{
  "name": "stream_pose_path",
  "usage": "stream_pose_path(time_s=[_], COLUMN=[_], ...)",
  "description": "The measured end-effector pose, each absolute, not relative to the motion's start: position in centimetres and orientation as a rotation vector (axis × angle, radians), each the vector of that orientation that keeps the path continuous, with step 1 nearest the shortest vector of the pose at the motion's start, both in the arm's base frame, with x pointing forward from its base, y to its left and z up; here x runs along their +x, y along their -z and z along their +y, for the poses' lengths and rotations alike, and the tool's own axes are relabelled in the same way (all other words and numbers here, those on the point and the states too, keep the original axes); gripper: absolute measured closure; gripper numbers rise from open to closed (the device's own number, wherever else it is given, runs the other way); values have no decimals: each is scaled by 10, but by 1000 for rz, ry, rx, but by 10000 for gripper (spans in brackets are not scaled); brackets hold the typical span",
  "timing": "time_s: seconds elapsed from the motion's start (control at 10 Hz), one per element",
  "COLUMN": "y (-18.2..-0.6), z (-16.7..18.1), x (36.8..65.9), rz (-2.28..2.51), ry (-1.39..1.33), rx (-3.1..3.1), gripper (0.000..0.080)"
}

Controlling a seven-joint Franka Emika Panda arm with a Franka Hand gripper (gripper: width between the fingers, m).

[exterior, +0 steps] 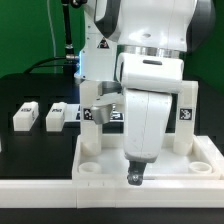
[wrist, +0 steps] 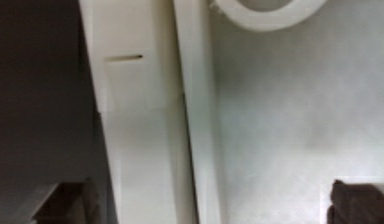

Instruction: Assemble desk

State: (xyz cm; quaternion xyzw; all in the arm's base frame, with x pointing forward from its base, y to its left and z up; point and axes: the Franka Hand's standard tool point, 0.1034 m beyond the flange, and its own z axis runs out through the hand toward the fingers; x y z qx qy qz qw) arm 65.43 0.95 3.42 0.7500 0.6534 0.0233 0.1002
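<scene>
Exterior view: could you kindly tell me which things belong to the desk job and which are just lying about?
Job in hand:
desk top
loose legs
upright legs
gripper, open

Just lying about:
black table
cable

Exterior view: bright, even illumination. The white arm (exterior: pixel 150 100) and tray top (exterior: pixel 40 185) approach overexposure against a dark backdrop, with soft shadows beneath the arm. Wrist view: dimmer, uniformly soft-focused, the tray surface rendered grey, margins dark and blurred.
</scene>
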Motion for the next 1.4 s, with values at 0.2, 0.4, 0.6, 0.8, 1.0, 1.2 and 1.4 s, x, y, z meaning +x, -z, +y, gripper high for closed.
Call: stream_pose_path(time_s=[0.2, 0.4, 0.6, 0.8, 1.0, 1.2, 1.4], y=[-37, -90, -135, -150, -145, -143, -147], z=[9, 0, -17, -40, -36, -37, -55], x=[655, 650, 646, 648, 650, 649, 634], rz=[1927, 1884, 1809, 1613, 1471, 1325, 1180], ry=[-73, -44, -40, -57, -72, -91, -101], rx=[2217, 2256, 2316, 2444, 2538, 2624, 2737], gripper=[151, 151, 151, 151, 151, 151, 151])
